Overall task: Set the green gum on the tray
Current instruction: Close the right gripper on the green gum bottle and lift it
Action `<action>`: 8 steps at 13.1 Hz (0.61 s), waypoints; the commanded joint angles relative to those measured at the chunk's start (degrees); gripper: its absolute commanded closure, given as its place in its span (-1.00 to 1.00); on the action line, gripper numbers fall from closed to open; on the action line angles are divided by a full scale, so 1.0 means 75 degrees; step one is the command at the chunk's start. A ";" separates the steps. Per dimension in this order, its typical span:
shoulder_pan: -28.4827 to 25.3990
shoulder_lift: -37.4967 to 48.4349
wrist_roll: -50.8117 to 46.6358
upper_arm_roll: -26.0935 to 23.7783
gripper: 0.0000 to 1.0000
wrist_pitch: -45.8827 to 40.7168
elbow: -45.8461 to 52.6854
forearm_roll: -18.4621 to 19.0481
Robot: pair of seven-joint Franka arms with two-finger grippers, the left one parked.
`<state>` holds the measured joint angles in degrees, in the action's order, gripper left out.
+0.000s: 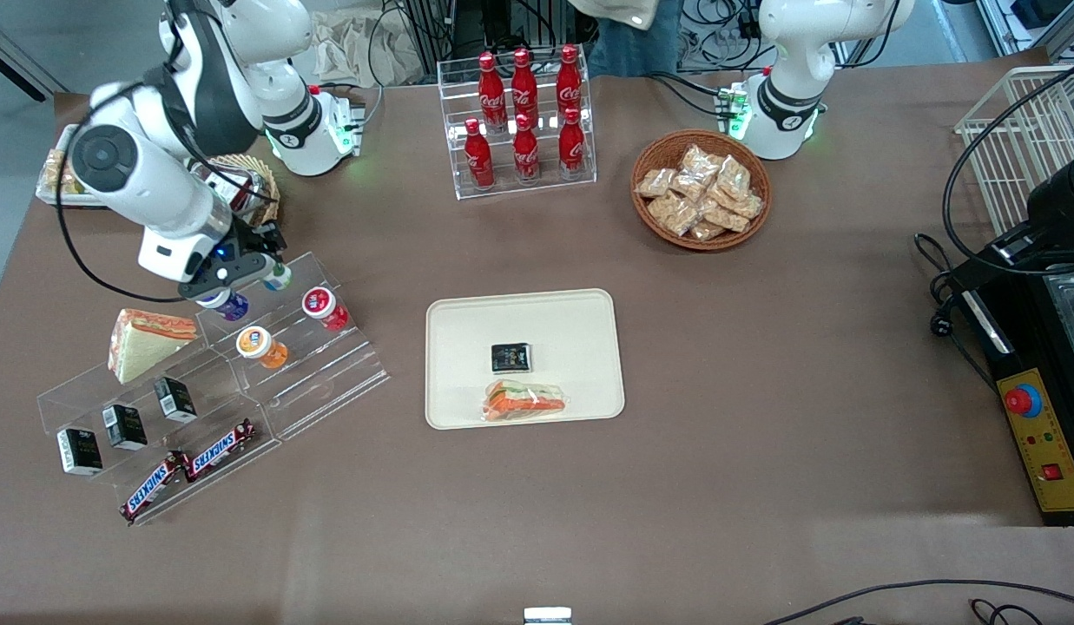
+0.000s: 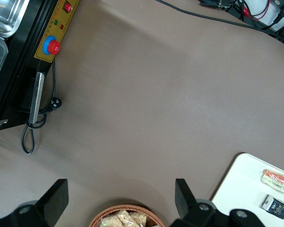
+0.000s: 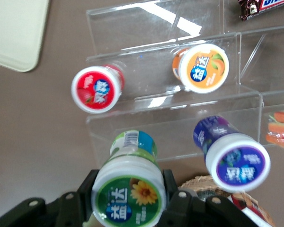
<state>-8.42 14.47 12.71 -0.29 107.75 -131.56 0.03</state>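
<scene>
Black two-finger gripper (image 3: pixel 128 198) clamping the green-lidded pale gum bottle (image 3: pixel 129 189) above the clear acrylic stepped stand (image 1: pixel 306 351), well apart from the cream rectangular tray (image 1: pixel 580 312).

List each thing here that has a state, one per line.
gripper: at the clear stepped rack, shut on green gum
green gum: upright just above the rack's top step, gripped by its lid
tray: flat on the table, holding a sandwich and a small black packet
red gum: upright, untouched
orange gum: upright, untouched
</scene>
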 commanded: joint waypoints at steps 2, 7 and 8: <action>-0.0120 -0.0066 -0.0495 -0.0439 0.76 -0.0833 0.0994 -0.0659; -0.0132 -0.0919 -0.3774 -0.2278 0.77 0.0523 0.1357 -0.0942; -0.0132 -0.1211 -0.4209 -0.2514 0.77 0.0829 0.1438 -0.0930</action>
<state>-9.79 10.73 -12.96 -16.62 111.04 -123.98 -6.13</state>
